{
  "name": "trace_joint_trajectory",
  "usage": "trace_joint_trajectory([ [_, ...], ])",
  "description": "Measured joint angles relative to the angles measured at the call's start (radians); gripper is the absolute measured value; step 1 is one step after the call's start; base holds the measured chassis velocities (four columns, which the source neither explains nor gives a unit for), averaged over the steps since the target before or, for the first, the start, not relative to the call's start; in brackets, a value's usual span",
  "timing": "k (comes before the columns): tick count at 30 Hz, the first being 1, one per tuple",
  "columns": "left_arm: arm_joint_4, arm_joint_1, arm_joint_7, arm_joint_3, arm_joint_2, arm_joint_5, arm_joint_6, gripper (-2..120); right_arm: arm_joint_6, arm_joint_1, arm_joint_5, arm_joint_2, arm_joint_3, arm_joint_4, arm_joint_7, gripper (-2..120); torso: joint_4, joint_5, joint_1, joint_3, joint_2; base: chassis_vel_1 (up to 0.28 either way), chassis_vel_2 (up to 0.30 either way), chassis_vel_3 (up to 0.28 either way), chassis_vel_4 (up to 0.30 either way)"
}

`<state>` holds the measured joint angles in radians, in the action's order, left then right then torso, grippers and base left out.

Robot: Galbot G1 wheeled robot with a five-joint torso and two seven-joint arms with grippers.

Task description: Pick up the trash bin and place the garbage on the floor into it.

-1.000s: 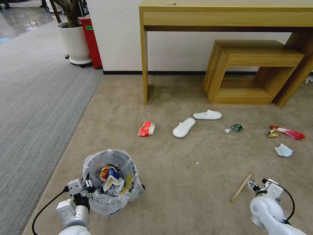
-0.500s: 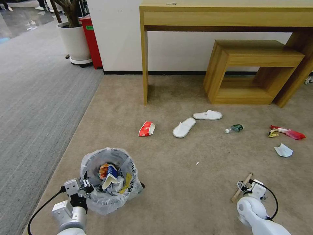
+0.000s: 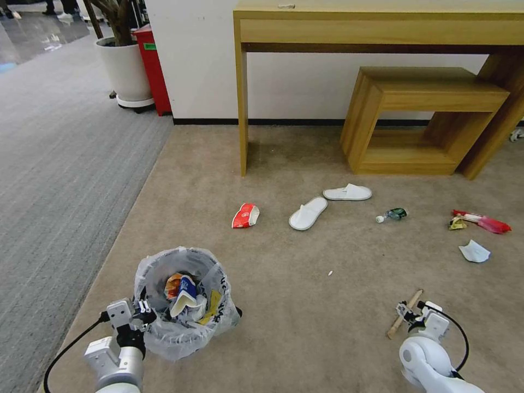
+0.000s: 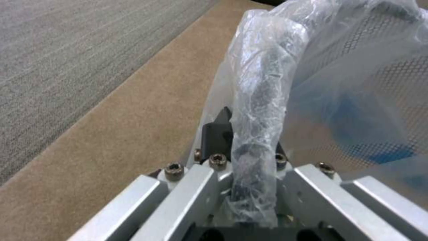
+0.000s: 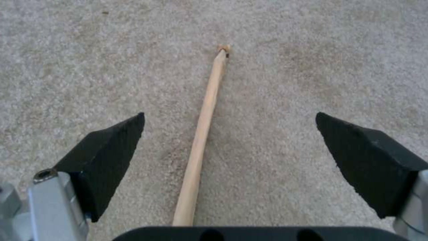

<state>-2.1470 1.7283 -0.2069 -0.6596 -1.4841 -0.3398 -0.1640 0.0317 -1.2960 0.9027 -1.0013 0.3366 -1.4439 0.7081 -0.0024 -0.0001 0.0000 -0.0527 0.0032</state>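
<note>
Bin [image 3: 183, 303], bag-lined, part-filled, on the floor [image 3: 305, 305], rim clamped in left hand [image 3: 143, 314]; stick [image 5: 200, 140] flat on carpet between the wide-spread fingers of right hand [image 3: 406, 316]; cup [image 3: 245, 215], slippers [image 3: 308, 213] beyond.

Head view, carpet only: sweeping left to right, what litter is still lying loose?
Crushed red cup → near slipper → far slipper → small bottle → wooden stick → red and yellow wrappers → torn white paper.
</note>
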Motion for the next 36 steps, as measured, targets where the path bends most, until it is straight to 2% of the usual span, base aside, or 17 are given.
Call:
trace_joint_trajectory([
  [26, -0.011, 0.013, 0.000, -0.003, -0.007, 0.006, 0.012, 1, -0.039, 0.030, -0.045, -0.044, -0.019, 0.092, -0.018, 95, 0.0001, 0.0000, 0.000, 0.000, 0.000, 0.000, 0.000, 0.000, 0.000],
  [36, -0.006, 0.015, -0.001, -0.006, -0.006, 0.005, 0.020, 1, -0.051, 0.071, -0.048, -0.097, -0.036, 0.155, -0.039, 90, 0.0001, 0.0000, 0.000, 0.000, 0.000, 0.000, 0.000, 0.000, 0.000],
])
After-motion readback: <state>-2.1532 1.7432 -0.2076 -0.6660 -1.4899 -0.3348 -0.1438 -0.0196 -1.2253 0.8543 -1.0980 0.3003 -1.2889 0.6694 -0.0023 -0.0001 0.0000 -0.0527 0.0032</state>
